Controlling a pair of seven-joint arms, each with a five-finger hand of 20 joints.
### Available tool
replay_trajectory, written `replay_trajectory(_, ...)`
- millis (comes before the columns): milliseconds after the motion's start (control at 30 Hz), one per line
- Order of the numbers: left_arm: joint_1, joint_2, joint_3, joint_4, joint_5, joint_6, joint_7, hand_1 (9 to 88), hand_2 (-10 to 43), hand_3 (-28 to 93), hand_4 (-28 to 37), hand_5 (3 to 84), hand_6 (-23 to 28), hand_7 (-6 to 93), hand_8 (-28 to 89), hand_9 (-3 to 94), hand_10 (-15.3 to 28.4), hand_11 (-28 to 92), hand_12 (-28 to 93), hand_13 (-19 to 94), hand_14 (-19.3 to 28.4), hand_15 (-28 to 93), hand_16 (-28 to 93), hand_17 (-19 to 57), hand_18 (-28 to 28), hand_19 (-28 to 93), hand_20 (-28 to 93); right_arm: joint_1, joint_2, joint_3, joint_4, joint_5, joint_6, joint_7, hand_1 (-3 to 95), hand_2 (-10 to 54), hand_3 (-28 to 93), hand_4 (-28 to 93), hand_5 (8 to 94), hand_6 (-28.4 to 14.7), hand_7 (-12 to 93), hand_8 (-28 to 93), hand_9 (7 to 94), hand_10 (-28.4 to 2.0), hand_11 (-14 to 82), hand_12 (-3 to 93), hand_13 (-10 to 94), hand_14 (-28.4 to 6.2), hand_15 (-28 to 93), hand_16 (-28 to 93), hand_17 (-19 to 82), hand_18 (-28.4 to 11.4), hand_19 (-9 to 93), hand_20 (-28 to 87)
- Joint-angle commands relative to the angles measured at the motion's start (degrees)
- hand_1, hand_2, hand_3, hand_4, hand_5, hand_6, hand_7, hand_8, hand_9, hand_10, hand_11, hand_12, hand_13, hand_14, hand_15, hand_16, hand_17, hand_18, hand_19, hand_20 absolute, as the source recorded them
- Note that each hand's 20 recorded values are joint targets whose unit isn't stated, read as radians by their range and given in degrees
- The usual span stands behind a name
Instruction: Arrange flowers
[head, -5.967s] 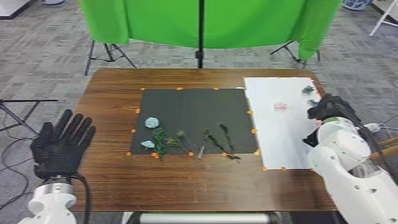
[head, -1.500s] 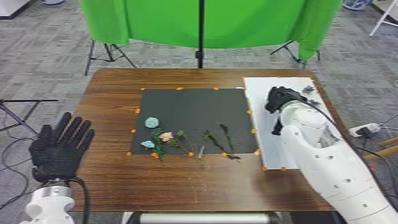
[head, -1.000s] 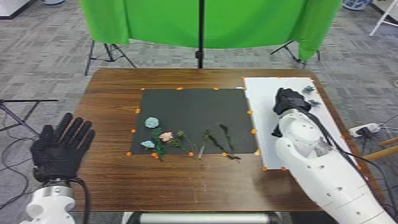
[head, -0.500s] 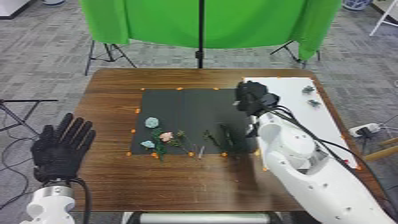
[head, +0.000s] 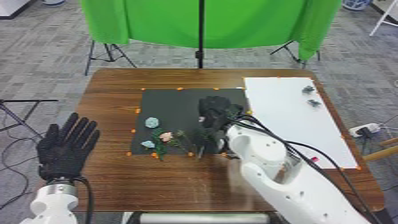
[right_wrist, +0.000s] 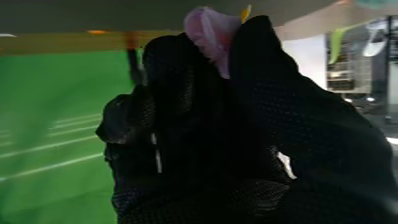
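The right hand (head: 216, 106) pinches a pink flower (right_wrist: 210, 35); the left hand (head: 62, 152) is open. Too weak a pinch could drop it.

Brown tabletop (head: 160, 182): wood, visible grain, slight sheen. Black mat (head: 178, 102): matt, smooth. White sheet (head: 289, 115): smooth, flat finish. Green backdrop (head: 151, 25): cloth, soft folds. Right hand (head: 216, 106): black fabric glove, textured. Arm shell (head: 298, 187): smooth white, slight gloss. Pink petal (right_wrist: 211, 35): thin, finely ridged.
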Motion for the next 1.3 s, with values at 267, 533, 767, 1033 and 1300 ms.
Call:
replay_trajectory(267,0.22,-0.06,0.62,-0.02,-1.47,0.87,0.50,28.3,9.2,79,-28.3,43.0,10.6,10.5,-10,36.1,16.4,20,8,26,16.8,36,-8,-9.8,15.0,38,12,-1.99,-0.62,-2.52,-1.42,-1.84,-2.23,-0.81,60.9,-9.5,69,-28,63.1,-3.7,31,-18,59.8,-17.1,37.9,25.6,58,-9.3,61,33,36,-21.7,89,44)
replay_trajectory(533,-0.22,-0.02,0.82,-0.02,-1.88,1.73,0.42,28.4,9.4,79,-28.3,43.1,10.6,10.8,-10,36.5,16.5,20,8,26,16.8,37,-8,-9.7,14.9,38,12,-2.44,-1.16,-2.07,-0.68,-1.66,-2.29,0.10,60.4,-9.5,70,-28,62.5,-3.9,27,-18,59.5,-17.5,36.1,19.3,58,-9.2,60,32,36,-22.1,90,44)
replay_trajectory(767,-0.39,-0.18,0.85,0.16,-1.54,1.71,0.44,28.4,9.7,80,-28.3,43.5,10.6,10.3,-10,36.8,16.5,20,8,26,16.9,37,-9,-9.6,14.8,38,11,-2.67,-0.92,-1.58,-0.83,-1.30,-2.43,0.70,57.1,-9.5,73,-28,61.2,-4.4,23,-16,59.4,-17.6,31.0,17.5,58,-10.2,60,31,36,-22.7,90,44)
replay_trajectory(1033,-0.33,-0.52,0.92,0.11,-1.23,1.11,0.71,28.4,9.6,80,-28.3,43.3,10.6,10.4,-10,36.7,16.4,20,8,26,17.0,37,-9,-9.6,14.8,38,11,-3.55,0.01,6.93,-1.83,-0.46,2.27,6.25,50.7,-9.5,80,-28,56.3,-5.4,18,-14,56.2,-18.6,25.1,16.6,56,-13.0,62,26,35,-23.7,91,44)
replay_trajectory(1300,0.39,-0.59,0.68,-0.07,-1.16,0.48,1.47,28.3,9.4,80,-28.3,43.0,10.5,10.3,-10,36.5,16.3,20,8,26,16.9,37,-9,-9.6,14.8,38,11,-4.04,4.55,20.04,4.64,0.84,6.27,16.07,41.9,-9.5,86,-28,49.3,-7.5,16,-13,43.5,-21.6,16.4,14.6,37,-18.8,41,9,24,-23.3,74,28)
